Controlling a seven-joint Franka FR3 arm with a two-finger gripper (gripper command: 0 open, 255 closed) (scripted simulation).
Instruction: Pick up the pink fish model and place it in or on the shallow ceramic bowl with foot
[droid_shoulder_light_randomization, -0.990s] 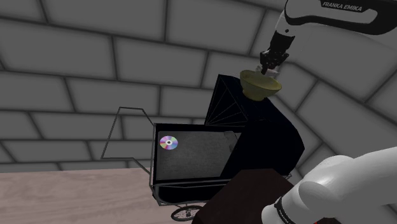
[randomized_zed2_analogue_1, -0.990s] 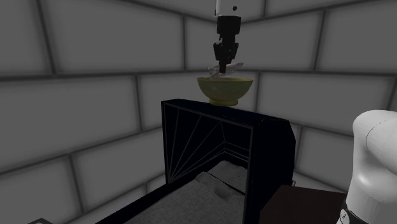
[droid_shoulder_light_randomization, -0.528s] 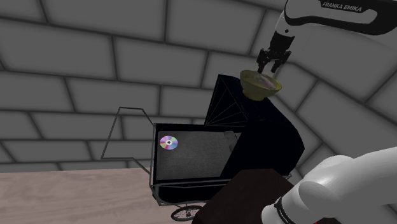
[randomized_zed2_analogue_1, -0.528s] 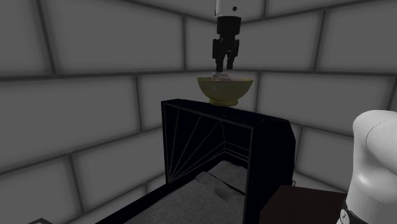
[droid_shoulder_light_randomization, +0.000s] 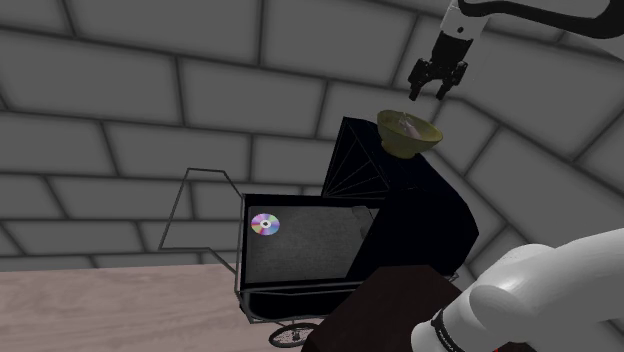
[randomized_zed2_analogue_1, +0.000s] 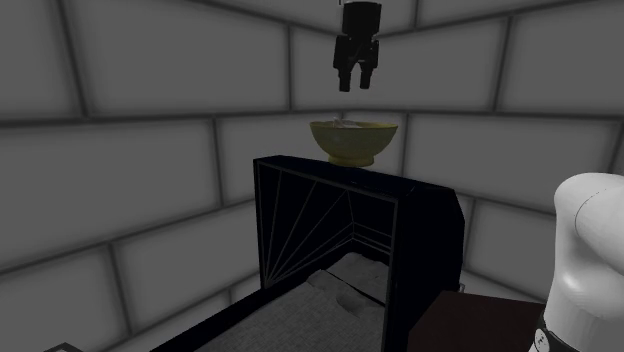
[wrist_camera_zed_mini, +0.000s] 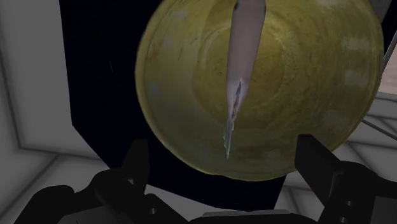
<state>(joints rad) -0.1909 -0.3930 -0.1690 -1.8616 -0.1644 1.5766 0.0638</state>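
Observation:
A yellow-olive footed bowl (droid_shoulder_light_randomization: 409, 136) (randomized_zed2_analogue_1: 353, 140) (wrist_camera_zed_mini: 191, 121) stands on top of the raised black hood of a pram-like cart (droid_shoulder_light_randomization: 400, 205). The pale pink fish model (wrist_camera_zed_mini: 242, 57) (droid_shoulder_light_randomization: 407, 125) lies inside the bowl, stretched across its middle. My black gripper (droid_shoulder_light_randomization: 436, 88) (randomized_zed2_analogue_1: 356, 81) (wrist_camera_zed_mini: 229, 168) hangs open a short way above the bowl, with its fingers (wrist_camera_zed_mini: 321, 162) wide apart and nothing between them.
The cart's flat grey bed (droid_shoulder_light_randomization: 310, 240) carries a shiny disc (droid_shoulder_light_randomization: 265, 224). A thin wire handle frame (droid_shoulder_light_randomization: 195, 210) stands at the cart's far end. Grey block walls surround the scene. The arm's white base (droid_shoulder_light_randomization: 530, 295) and its dark stand (droid_shoulder_light_randomization: 390, 310) sit at the shoulder view's lower right.
The gripper opened and let go of the fish, which now lies in the bowl. The gripper then rose straight up, away from the bowl.

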